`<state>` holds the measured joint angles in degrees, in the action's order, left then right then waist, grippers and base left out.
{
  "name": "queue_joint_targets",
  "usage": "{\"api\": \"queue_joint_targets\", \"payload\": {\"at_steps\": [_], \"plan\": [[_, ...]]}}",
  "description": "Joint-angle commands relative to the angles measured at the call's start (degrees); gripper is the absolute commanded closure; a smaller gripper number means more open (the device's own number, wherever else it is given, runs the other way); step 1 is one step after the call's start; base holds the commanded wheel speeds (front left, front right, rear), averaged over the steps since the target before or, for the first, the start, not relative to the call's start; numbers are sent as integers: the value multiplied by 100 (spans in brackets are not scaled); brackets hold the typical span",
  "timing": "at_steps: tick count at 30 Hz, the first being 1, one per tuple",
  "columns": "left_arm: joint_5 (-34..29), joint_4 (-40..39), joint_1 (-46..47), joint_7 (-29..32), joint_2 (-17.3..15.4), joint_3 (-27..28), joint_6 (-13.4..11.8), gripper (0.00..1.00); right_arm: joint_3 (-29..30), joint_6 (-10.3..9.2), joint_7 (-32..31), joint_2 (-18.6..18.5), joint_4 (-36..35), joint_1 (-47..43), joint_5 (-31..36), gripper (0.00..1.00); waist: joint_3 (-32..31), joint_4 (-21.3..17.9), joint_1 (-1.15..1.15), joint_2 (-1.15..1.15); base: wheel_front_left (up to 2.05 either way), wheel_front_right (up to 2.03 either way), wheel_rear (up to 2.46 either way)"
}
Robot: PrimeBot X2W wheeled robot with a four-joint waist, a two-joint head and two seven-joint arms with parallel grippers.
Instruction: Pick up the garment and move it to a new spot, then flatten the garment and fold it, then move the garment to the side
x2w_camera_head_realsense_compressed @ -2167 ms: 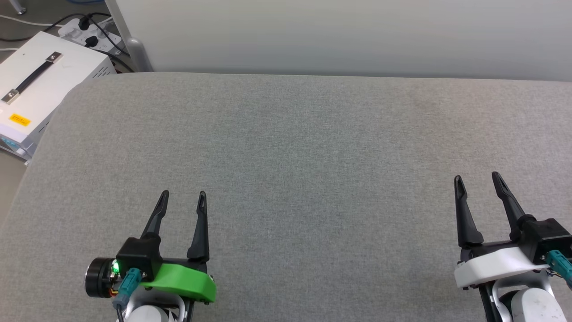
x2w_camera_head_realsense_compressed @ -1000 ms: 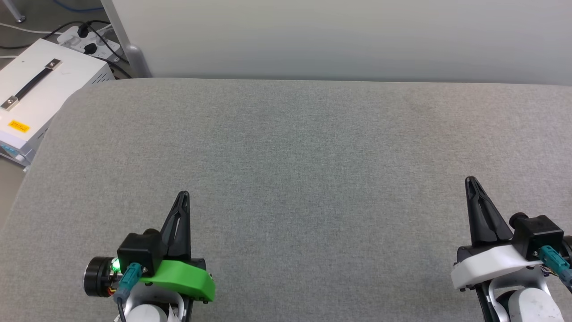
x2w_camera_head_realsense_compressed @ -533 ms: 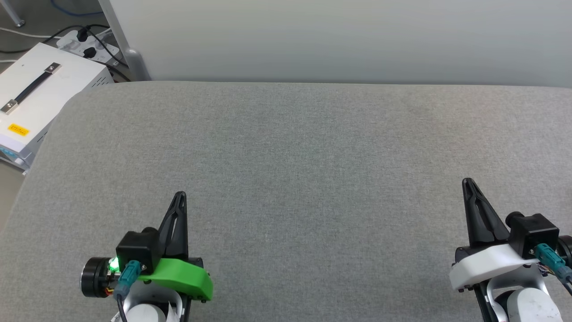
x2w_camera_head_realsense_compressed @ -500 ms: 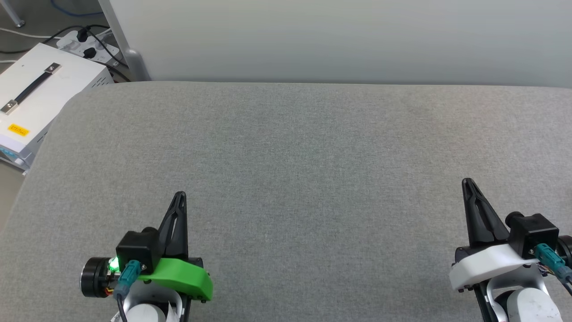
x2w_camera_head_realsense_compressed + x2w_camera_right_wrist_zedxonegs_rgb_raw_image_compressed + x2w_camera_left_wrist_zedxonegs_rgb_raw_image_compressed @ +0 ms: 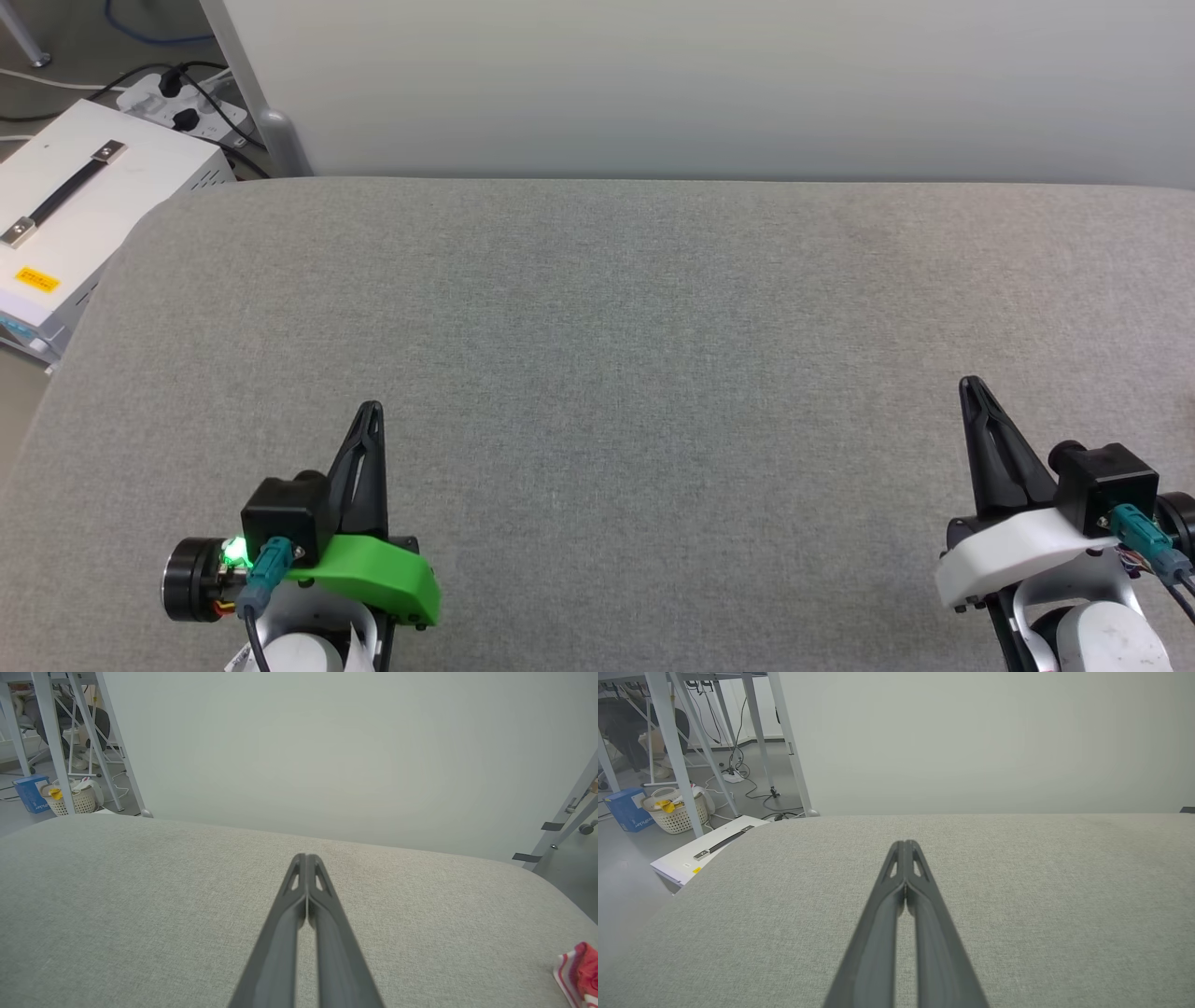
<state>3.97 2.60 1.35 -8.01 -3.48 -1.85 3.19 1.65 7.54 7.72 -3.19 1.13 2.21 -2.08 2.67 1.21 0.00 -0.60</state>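
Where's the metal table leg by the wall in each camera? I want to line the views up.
Head view: metal leg top left, beside the white box.
Left wrist view: upper left, above the box.
Right wrist view: upper left.
Shared landmark: the pale wall behind the grey pad.

Well right of the closed jaws of the right gripper (image 5: 306, 857), the garment (image 5: 579, 970) is cut off by the edge. Perhaps a striped hem shows.

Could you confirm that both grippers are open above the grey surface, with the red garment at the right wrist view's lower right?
Not quite: the left gripper and right gripper are both shut, fingers pressed together, as each wrist view shows. The grey surface and garment are as you say.
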Motion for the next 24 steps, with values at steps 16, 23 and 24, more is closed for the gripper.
{"api": "queue_joint_targets", "payload": {"at_steps": [16, 23, 24], "plan": [[-146, -92, -79, 213, 35, 52, -106, 100, -52, -3, -212, 15, -54, -127, 79, 100, -67, -30, 0, 36, 0, 0, 0], [-180, -115, -87, 292, 38, 70, -134, 100, -67, -3, -287, 17, -62, -139, 96, 100, -94, -43, 0, 39, 0, 0, 0], [-191, -122, -89, 317, 39, 75, -143, 100, -72, -4, -311, 18, -64, -143, 102, 100, -102, -46, 0, 40, 0, 0, 0]]}}
